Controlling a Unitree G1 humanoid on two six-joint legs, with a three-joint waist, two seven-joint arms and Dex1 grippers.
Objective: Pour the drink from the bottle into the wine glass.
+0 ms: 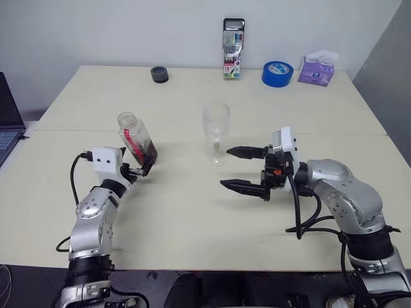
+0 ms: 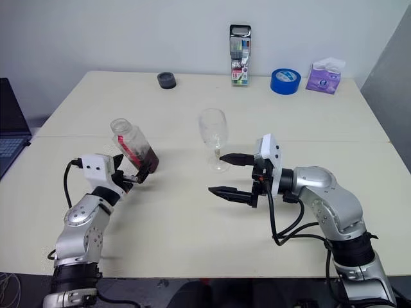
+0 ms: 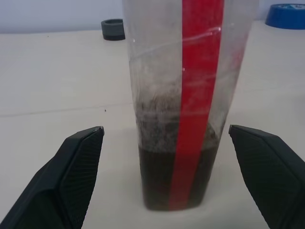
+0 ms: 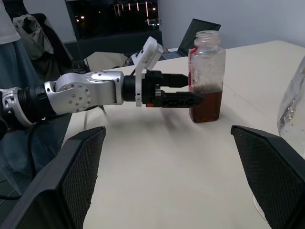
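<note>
Both arms reached forward. The left gripper (image 1: 142,168) pointed ahead, jaws spread wide — nothing clamped. The right gripper (image 1: 236,169) pointed level toward the robot's left, wrist bent, fingers (image 1: 244,153) wide apart.

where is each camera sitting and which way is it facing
Left and right eye views: on the head, looking forward and down over the table; both arms show.
Left wrist view: along the open left claw at the bottle; its fingers straddle it, apart.
Right wrist view: along the open right claw, across the table toward the left claw.
Shared: both wrist views show the bottle's dark drink.
</note>
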